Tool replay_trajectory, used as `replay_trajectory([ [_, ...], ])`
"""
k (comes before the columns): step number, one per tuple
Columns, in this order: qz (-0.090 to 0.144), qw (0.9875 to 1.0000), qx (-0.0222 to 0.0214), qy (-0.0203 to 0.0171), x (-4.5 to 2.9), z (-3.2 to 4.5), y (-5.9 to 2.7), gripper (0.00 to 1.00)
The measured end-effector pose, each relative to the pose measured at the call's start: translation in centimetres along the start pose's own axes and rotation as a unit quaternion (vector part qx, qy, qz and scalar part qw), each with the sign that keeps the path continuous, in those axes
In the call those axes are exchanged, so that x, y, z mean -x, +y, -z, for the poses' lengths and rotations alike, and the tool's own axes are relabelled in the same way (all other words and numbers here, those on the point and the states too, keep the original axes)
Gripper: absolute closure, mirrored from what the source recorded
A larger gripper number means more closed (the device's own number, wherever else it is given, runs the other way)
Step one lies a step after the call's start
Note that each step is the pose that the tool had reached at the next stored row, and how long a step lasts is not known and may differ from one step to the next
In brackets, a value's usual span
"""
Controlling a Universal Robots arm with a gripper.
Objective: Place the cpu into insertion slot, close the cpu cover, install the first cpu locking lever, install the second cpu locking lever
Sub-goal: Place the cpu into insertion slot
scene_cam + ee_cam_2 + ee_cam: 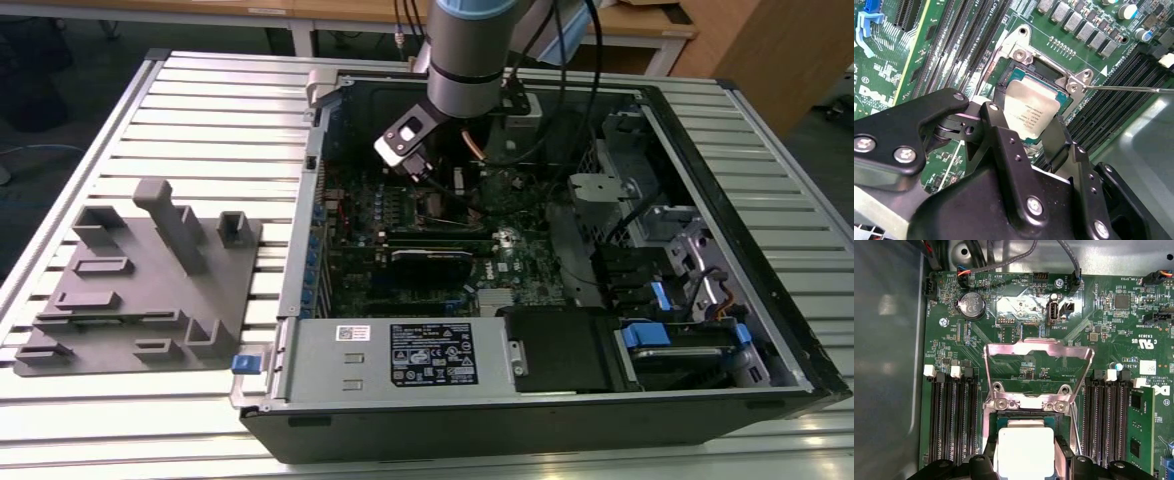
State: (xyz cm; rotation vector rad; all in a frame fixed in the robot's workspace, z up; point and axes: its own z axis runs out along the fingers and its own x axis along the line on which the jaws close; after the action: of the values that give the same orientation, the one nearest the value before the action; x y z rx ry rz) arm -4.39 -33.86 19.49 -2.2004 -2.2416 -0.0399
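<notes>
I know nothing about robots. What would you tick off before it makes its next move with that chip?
1. The cpu cover is swung open, clear of the insertion slot: ok.
2. The locking lever is not lying across the slot: ok.
3. The gripper is shut on the cpu at two opposite edges: ok.
4. The cpu is lined up over the slot: ok.
5. The cpu is flat and fully seated: cannot tell.

Cpu (1024, 449) in claw (1026, 460) over insertion slot (1048, 71); memory slots (951, 415) either side.
</notes>
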Motion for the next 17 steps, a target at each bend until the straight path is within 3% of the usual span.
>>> replay_trajectory([
  [11, 0.0, 1.0, 0.0001, 0.0, 0.0, 0.01, -0.12, 0.47],
  [17, 0.0, 1.0, 0.0001, 0.0009, -0.01, 0.49, -0.1, 0.47],
])
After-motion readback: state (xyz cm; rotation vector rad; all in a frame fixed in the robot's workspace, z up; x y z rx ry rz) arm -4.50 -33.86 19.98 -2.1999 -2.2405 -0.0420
